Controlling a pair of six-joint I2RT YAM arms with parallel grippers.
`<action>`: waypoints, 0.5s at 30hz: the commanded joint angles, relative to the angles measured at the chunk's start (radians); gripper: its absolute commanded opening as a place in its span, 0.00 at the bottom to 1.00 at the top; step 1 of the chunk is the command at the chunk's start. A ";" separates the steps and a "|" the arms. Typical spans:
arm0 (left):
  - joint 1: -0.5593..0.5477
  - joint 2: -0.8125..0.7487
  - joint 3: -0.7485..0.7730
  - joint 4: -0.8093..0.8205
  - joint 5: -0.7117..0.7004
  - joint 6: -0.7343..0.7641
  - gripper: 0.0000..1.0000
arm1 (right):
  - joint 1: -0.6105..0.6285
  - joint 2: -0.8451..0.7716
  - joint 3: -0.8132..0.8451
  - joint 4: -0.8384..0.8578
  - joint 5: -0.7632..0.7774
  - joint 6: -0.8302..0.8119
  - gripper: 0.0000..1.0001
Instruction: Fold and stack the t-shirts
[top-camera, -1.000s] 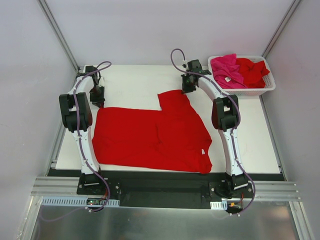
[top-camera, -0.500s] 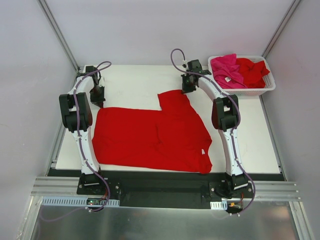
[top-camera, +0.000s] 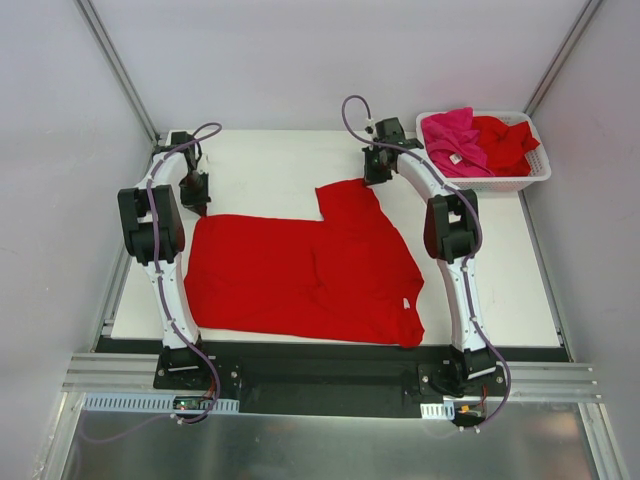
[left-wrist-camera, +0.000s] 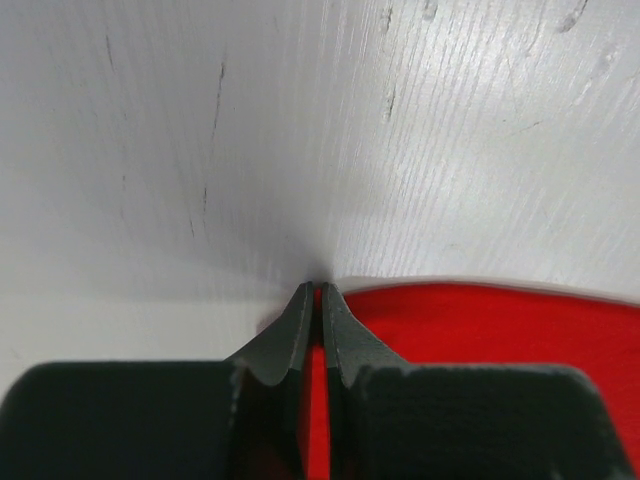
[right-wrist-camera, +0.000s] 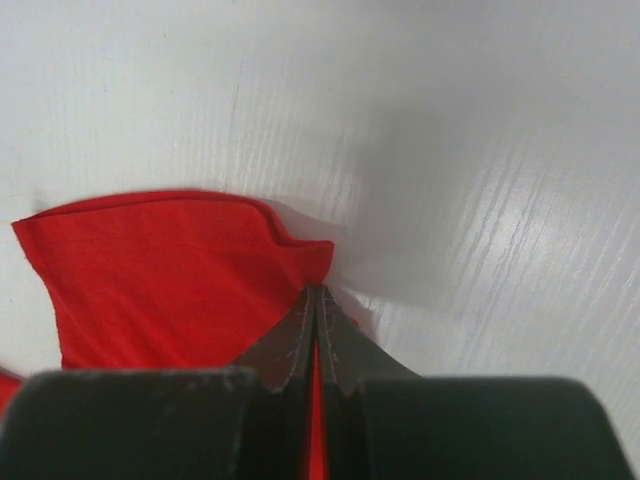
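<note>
While the red t-shirt (top-camera: 300, 275) lies folded in half lengthwise on the white bench (top-camera: 270, 160), both end effectors sit low at its far edge.

- Left end effector (left-wrist-camera: 316, 290): jaws pressed together at the shirt's far left corner, with a sliver of red cloth between them.
- Right end effector (right-wrist-camera: 316, 292): jaws likewise closed, cloth bunched at the tips. It is at the corner of the part that juts away from the arms, probably a sleeve.

Step in hand, as I judge it: both corners are pinched and the first fold is already made. No folded stack shows on the bench.

Next move calls for lifting both corners together and level, then carrying them toward the near folded edge so the crease comes out straight. A thin pinch could slip, so the lift should be slow.

White slotted basket (top-camera: 500, 183), far right corner of the bench, well apart from the folded shirt. It holds a crumpled magenta-pink t-shirt (top-camera: 452, 135) with a small white label (top-camera: 455, 157). A second red t-shirt (top-camera: 503, 140) lies beside it. Both mound above the rim.
</note>
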 joint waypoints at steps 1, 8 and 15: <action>-0.009 -0.093 0.024 -0.046 -0.019 -0.019 0.00 | -0.003 -0.122 0.044 0.013 -0.034 0.015 0.01; -0.026 -0.144 0.032 -0.049 -0.032 -0.023 0.00 | 0.000 -0.156 0.058 0.019 -0.045 0.014 0.01; -0.029 -0.162 0.047 -0.057 -0.036 -0.026 0.00 | -0.002 -0.184 0.070 0.024 -0.046 0.000 0.01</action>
